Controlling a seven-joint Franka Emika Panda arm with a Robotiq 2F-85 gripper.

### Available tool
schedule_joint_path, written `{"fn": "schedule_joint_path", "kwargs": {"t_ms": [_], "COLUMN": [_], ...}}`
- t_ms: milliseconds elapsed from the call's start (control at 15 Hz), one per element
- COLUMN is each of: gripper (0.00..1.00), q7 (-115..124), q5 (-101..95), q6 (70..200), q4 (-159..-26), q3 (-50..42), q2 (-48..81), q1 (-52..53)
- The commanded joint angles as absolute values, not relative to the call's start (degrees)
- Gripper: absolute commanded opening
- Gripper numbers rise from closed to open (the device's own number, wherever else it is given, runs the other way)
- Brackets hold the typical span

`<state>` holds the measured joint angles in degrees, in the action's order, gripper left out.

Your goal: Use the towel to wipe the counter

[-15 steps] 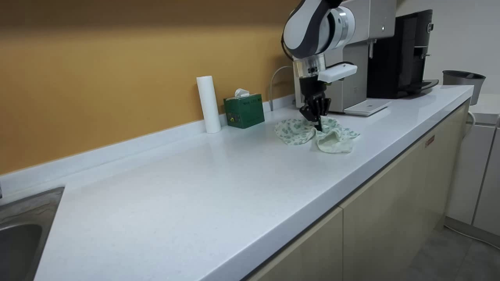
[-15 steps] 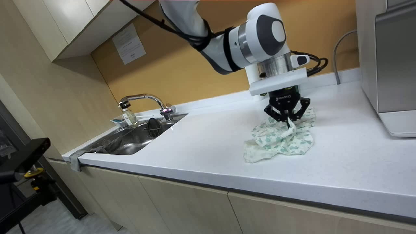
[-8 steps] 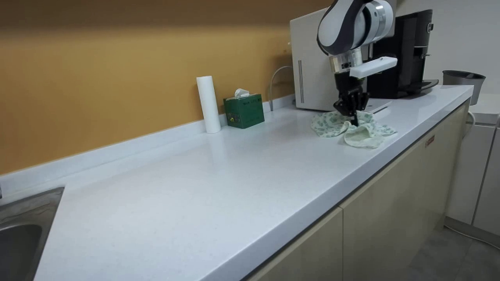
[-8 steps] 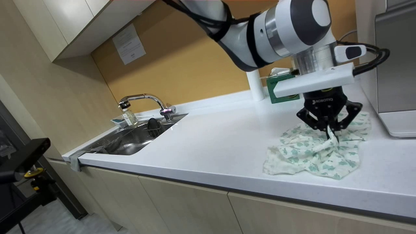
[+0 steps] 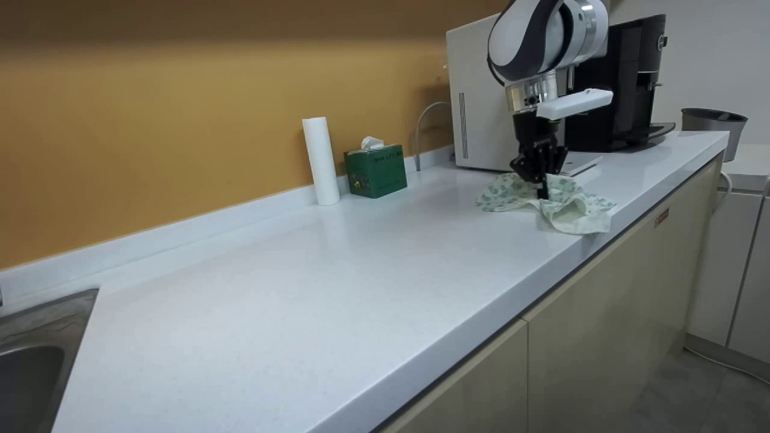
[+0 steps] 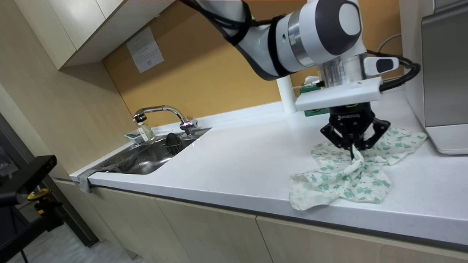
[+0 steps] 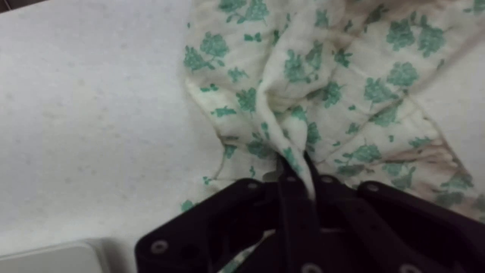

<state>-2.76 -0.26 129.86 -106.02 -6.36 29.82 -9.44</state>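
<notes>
So, my black two-finger gripper (image 6: 353,149) is pinched tight on a fold of the white cloth towel (image 6: 356,175) w/ green flowers; towel's on the flat white counter (image 6: 237,153), R side, a corner over its near edge.

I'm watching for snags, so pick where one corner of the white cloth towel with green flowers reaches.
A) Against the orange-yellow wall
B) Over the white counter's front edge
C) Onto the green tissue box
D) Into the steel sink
B: in both exterior views, a corner of the white cloth towel with green flowers laps over the white counter's front edge.
</notes>
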Motion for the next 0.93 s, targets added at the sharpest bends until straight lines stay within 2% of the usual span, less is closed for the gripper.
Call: {"fn": "schedule_joint_path", "kwargs": {"t_ms": [0, 400, 867], "gripper": [0.01, 0.01, 0.01], "q7": [-5.96, -14.41, -10.21], "q5": [3.06, 6.85, 7.93], "q6": [129.28, 126.61, 126.25], "q4": [-105.06, -104.04, -104.71], "q3": [-1.07, 6.19, 1.83], "q2": [33.4, 35.19, 33.41], "q1": [-7.8, -4.48, -5.51]}}
